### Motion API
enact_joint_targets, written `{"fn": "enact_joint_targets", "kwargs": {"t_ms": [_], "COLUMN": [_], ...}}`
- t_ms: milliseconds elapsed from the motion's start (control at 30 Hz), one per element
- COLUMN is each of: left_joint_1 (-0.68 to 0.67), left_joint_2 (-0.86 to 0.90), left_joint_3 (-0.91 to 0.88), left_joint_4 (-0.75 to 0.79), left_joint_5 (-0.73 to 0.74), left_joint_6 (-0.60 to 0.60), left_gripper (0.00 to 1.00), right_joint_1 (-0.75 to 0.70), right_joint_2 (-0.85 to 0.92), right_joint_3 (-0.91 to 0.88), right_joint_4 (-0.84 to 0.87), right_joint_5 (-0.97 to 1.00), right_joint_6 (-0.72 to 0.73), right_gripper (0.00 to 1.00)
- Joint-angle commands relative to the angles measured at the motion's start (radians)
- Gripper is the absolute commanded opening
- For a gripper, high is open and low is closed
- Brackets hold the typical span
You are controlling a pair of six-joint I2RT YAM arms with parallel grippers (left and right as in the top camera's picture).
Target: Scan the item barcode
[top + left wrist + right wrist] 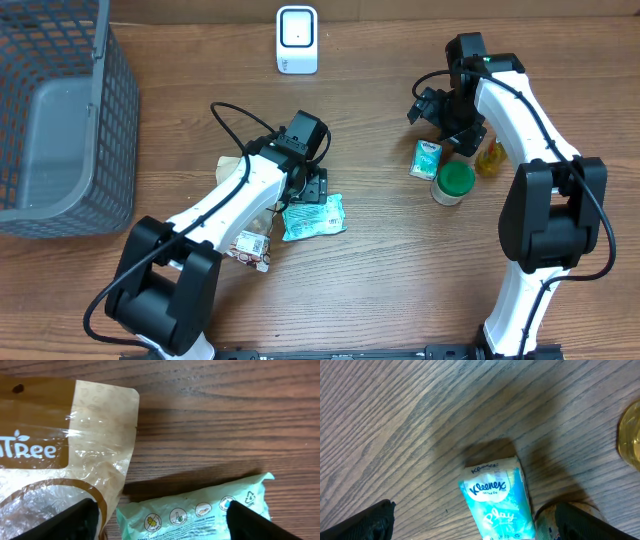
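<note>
The white barcode scanner (297,40) stands at the back of the table. A mint-green wipes pack (313,217) (200,512) lies flat on the wood. My left gripper (312,187) (160,527) hovers over its upper edge, open, its fingers (70,522) wide apart on either side of the pack and not touching it. A brown snack bag (232,170) (60,455) lies just to the left. My right gripper (447,132) (475,527) is open above a blue Kleenex tissue pack (427,158) (495,502), holding nothing.
A grey plastic basket (60,120) fills the far left. A green-lidded jar (453,182) and a yellow bottle (489,158) (630,435) stand close to the tissue pack. The brown snack bag's lower end shows under the left arm.
</note>
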Motion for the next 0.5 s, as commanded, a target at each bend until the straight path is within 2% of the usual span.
{"fn": "enact_joint_targets", "kwargs": {"t_ms": [0, 33, 133, 233, 333, 467], "left_joint_1": [0.0, 0.0, 0.0, 0.0, 0.0, 0.0], "left_joint_2": [0.047, 0.058, 0.072, 0.072, 0.072, 0.072], "left_joint_3": [-0.006, -0.006, -0.006, -0.006, -0.006, -0.005], "left_joint_4": [-0.01, -0.016, -0.044, -0.076, -0.116, -0.157], "left_joint_5": [0.032, 0.043, 0.09, 0.141, 0.186, 0.262], "left_joint_6": [0.014, 0.014, 0.015, 0.015, 0.015, 0.016], "left_gripper": [0.83, 0.82, 0.69, 0.7, 0.62, 0.62], "right_joint_1": [-0.004, -0.004, -0.004, -0.004, -0.004, -0.004], "right_joint_2": [-0.022, -0.022, -0.022, -0.022, -0.022, -0.022], "right_joint_3": [0.027, 0.027, 0.027, 0.027, 0.027, 0.027], "right_joint_4": [0.003, 0.003, 0.003, 0.003, 0.003, 0.003], "right_joint_5": [-0.001, -0.001, -0.001, -0.001, -0.001, -0.001], "right_joint_6": [-0.004, -0.004, -0.004, -0.004, -0.004, -0.004], "right_gripper": [1.0, 1.0, 1.0, 1.0, 1.0, 1.0]}}
